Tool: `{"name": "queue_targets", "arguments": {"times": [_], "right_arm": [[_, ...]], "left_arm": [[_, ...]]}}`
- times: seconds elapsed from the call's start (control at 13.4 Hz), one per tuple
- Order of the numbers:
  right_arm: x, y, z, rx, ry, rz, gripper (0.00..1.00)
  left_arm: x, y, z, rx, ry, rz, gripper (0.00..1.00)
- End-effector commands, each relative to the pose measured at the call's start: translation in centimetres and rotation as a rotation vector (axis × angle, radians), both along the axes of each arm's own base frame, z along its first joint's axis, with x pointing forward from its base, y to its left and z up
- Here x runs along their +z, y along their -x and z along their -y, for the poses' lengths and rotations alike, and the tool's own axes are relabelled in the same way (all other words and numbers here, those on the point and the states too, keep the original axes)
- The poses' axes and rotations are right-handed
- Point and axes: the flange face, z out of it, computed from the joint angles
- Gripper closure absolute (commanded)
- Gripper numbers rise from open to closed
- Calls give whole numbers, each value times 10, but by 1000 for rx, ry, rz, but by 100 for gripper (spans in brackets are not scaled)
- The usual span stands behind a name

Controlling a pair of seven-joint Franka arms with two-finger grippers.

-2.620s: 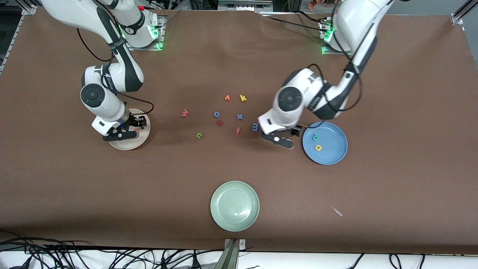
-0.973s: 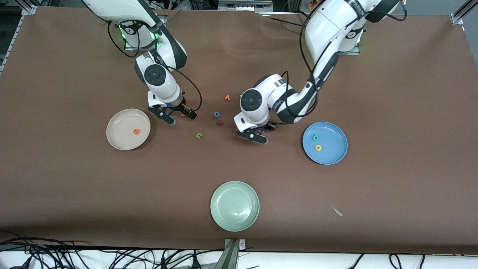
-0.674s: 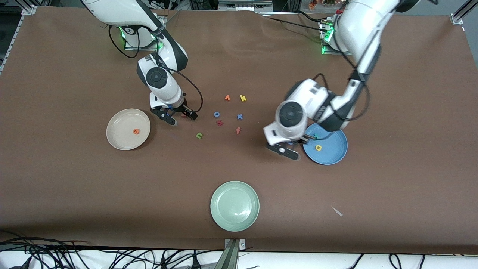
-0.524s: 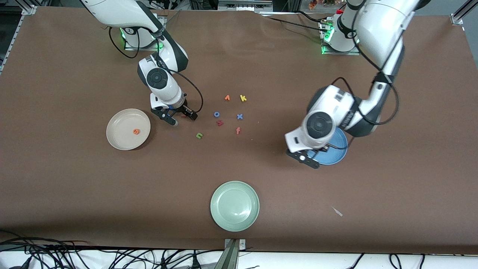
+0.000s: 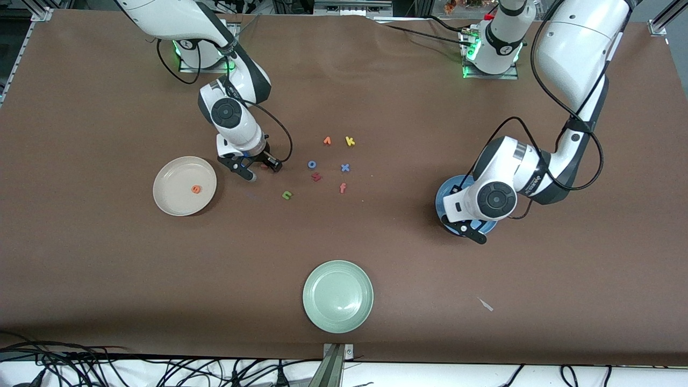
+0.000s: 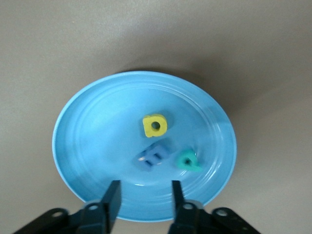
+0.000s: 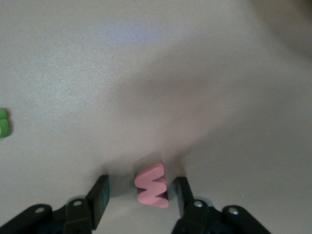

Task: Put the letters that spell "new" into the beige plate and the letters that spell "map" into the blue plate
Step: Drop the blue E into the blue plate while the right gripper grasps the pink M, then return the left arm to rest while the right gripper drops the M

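Note:
The blue plate [image 6: 87, 146] holds the blue m [image 6: 152, 157], the yellow a [image 6: 155, 126] and the teal p [image 6: 188, 161]. My left gripper [image 6: 144, 187] hangs open over this plate [image 5: 442, 198], with nothing between its fingers. The salmon-pink w [image 7: 153, 185] lies on the table between the fingers of my right gripper [image 7: 140, 191], which is open, with a gap on each side of the letter. In the front view the right gripper [image 5: 258, 169] is low beside the beige plate [image 5: 172, 200], which holds the orange e [image 5: 196, 189]. The green n [image 5: 287, 195] lies nearer the front camera.
Loose letters lie mid-table: orange v [image 5: 327, 141], yellow k [image 5: 350, 141], blue o [image 5: 312, 164], blue x [image 5: 345, 167], a dark red letter [image 5: 316, 176] and an orange f [image 5: 342, 187]. A pale green plate [image 5: 337, 295] sits near the front edge.
The left arm swung from mid-table to over the blue plate and opened; the blue m now lies in the plate. The right gripper's fingers narrowed around the w.

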Motion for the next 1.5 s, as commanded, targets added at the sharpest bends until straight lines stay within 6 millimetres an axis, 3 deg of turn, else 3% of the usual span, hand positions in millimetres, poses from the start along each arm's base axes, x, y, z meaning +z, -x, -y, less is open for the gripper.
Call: {"name": "queue_targets", "arguments": {"times": [0.0, 0.22, 0.45, 0.6, 0.67, 0.75, 0.97, 1.05, 1.2, 1.35, 1.42], "right_arm": [[-4, 5, 1, 15, -5, -1, 58], [-5, 5, 1, 13, -4, -1, 68], [-4, 5, 1, 13, -5, 1, 80], [-2, 4, 0, 6, -4, 1, 91], [5, 1, -1, 1, -8, 12, 96], [15, -2, -2, 5, -13, 29, 99], [44, -16, -1, 45, 27, -2, 100], [51, -21, 0, 71, 45, -27, 100], [62, -33, 19, 143, 79, -72, 100], [67, -48, 58, 250, 99, -110, 100], [67, -54, 78, 296, 102, -122, 100]], "left_arm": [[36, -4, 9, -6, 37, 44, 0], [82, -18, 14, 0, 54, 127, 0], [159, -21, 9, 14, 47, 202, 0], [218, -9, -3, 56, 70, 230, 0], [232, -7, -18, 102, 113, 216, 0], [260, -4, -39, 167, 173, 232, 0], [298, 12, -81, 270, 192, 240, 0], [315, 17, -109, 315, 171, 272, 0], [345, 36, -129, 346, 157, 324, 0], [367, 50, -163, 400, 158, 367, 0], [370, 64, -163, 400, 160, 365, 0]]}}
